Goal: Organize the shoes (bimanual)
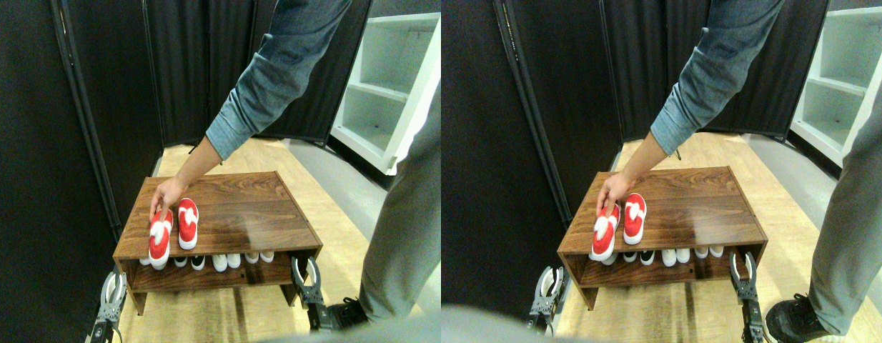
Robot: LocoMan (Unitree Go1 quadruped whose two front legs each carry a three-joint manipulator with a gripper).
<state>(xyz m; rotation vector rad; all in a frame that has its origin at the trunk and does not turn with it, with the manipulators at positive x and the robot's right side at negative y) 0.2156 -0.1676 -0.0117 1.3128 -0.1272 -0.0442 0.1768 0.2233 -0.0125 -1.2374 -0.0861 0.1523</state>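
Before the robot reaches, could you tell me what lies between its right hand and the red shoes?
In the stereo pair view, the rack's front edge and the row of white shoes on the shelf below separate the right hand from the red shoes.

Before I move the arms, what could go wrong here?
A person's hand rests on the left red shoe, so moving either gripper now could strike it. That shoe overhangs the rack top's front edge and may tip off if nudged. The right gripper sits close to the rack's side panel and the person's sneaker.

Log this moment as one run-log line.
shoes: on rack top, left side | person's hand: on left shoe | left hand, right hand: low, beside rack
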